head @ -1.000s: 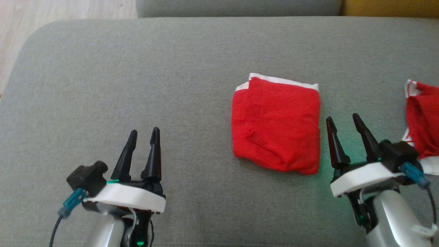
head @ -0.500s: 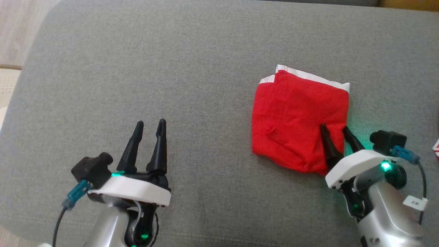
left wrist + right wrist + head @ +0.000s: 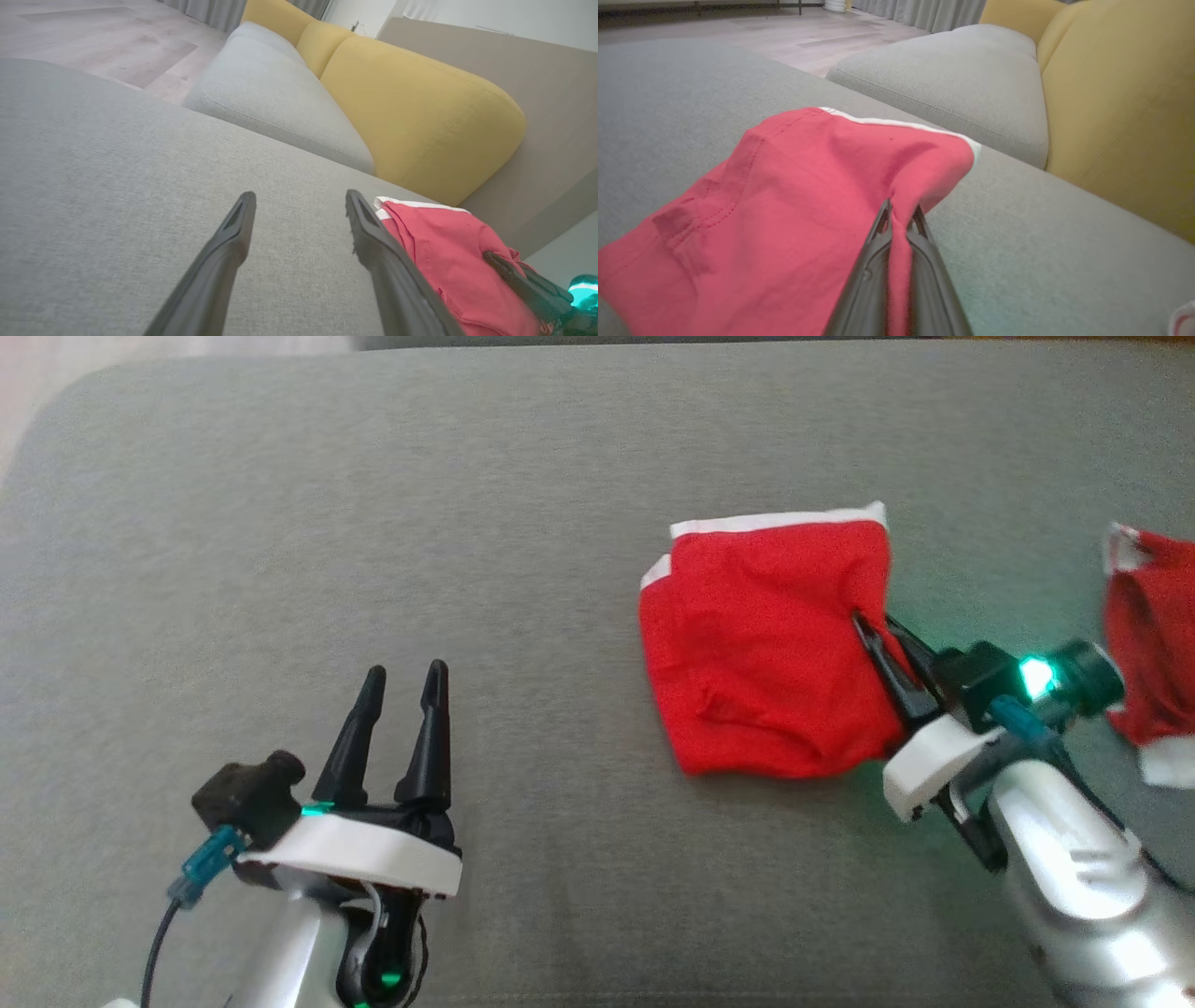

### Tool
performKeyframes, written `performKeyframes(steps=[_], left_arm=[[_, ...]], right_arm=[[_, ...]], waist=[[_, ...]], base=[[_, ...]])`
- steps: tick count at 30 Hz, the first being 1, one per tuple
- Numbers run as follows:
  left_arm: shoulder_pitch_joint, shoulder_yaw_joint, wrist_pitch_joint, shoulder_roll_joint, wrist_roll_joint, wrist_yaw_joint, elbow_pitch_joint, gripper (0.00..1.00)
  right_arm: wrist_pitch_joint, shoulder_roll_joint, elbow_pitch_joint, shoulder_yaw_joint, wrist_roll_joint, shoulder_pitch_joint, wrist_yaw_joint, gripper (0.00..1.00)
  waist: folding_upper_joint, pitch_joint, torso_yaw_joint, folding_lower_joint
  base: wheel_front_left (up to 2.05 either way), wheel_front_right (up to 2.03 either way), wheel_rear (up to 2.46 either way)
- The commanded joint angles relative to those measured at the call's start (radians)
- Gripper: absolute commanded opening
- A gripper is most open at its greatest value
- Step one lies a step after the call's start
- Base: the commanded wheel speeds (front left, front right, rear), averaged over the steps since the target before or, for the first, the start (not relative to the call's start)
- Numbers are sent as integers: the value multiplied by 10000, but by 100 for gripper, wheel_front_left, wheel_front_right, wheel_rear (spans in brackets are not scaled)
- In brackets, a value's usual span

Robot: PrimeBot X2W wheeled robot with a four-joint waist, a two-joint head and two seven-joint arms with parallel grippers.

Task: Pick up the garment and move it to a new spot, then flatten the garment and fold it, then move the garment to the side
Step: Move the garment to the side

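The garment (image 3: 756, 644) is a folded red piece with a white band along its far edge, lying on the grey cushion (image 3: 373, 523) right of the middle. My right gripper (image 3: 873, 625) is shut on its right edge, and the cloth bunches up around the fingertips. The right wrist view shows the garment (image 3: 794, 205) with a pinch of red cloth caught between the closed fingers (image 3: 878, 261) of the right gripper (image 3: 901, 210). At the lower left my left gripper (image 3: 406, 674) stands open over bare cushion, well apart from the garment. In the left wrist view the garment (image 3: 439, 252) lies right of the left gripper (image 3: 299, 198).
A second red and white cloth (image 3: 1153, 644) lies at the right edge of the cushion. Beyond the cushion stand a grey sofa seat (image 3: 275, 98) and yellow backrests (image 3: 420, 116). Wooden floor (image 3: 103, 46) lies off the far left.
My right gripper has closed on the garment's right edge and drawn it up into a bunch. The head camera has shifted. The left gripper has stayed open in place.
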Motion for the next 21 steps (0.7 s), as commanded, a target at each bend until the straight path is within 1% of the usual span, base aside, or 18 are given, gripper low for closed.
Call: performKeyframes(steps=[1, 3, 6, 10, 13, 15, 17, 21], left_arm=[[-393, 357, -51, 58, 134, -38, -250, 100], [-524, 329, -51, 58, 232, -76, -209, 100], [-753, 344, -51, 58, 321, -110, -216, 100], [-1178, 347, -51, 58, 467, -174, -226, 100], [-1450, 357, -51, 58, 500, -226, -232, 100], [-1625, 340, -51, 58, 586, -271, -199, 100], [-1781, 325, -51, 58, 680, -319, -138, 100], [-2007, 339, -51, 58, 771, -371, -108, 100]], right_arm=[[-80, -388, -470, 471, -196, -477, -9, 0], [62, -930, -710, 892, -281, -801, -9, 0], [424, -1890, -1057, 1252, -14, -1189, -9, 0], [962, -3381, -1466, 1309, 526, -1472, -9, 0], [1293, -4268, -1623, 1092, 1050, -1528, -9, 0], [1491, -4730, -1662, 965, 1346, -1539, -9, 0], [1718, -5056, -1694, 802, 1592, -1537, -9, 0], [2200, -5344, -1707, 378, 1870, -1475, -9, 0]], waist=[[0, 84, -567, -1], [0, 221, -900, -1], [0, 498, -1352, -1], [0, 1088, -1774, -1], [0, 1523, -2011, -1], [0, 1808, -2125, -1], [0, 2039, -2207, -1], [0, 2350, -2283, -1]], base=[[0, 0, 0], [0, 0, 0], [0, 0, 0], [0, 0, 0], [0, 0, 0], [0, 0, 0], [0, 0, 0], [0, 0, 0]])
